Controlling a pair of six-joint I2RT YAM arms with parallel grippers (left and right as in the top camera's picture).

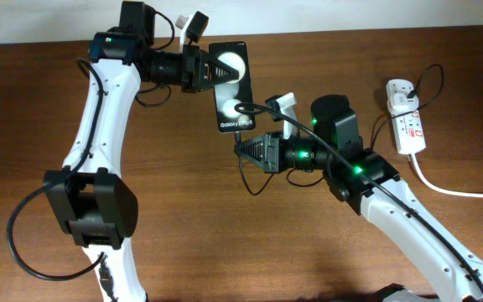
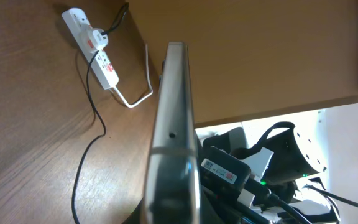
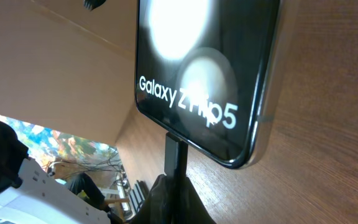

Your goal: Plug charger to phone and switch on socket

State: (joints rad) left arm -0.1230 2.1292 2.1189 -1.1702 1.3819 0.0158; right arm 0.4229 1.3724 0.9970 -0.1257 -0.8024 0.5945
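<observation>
The black phone [image 1: 232, 85] with white round shapes and "Galaxy Z Flip5" text is held up above the table at top centre. My left gripper [image 1: 210, 70] is shut on its upper left part; the left wrist view shows the phone edge-on [image 2: 173, 130]. My right gripper [image 1: 248, 149] is shut on the black connector tip of the charger [image 3: 176, 158], which touches the phone's bottom edge [image 3: 194, 93]. The thin black cable [image 1: 376, 126] runs right to the white adapter on the socket [image 1: 405, 117], also seen in the left wrist view [image 2: 95, 53].
The socket's thick white cord [image 1: 455, 191] runs off to the right edge. The brown wooden table [image 1: 225, 243] has its far edge along the top. A loop of black cable [image 1: 246, 180] hangs below my right gripper.
</observation>
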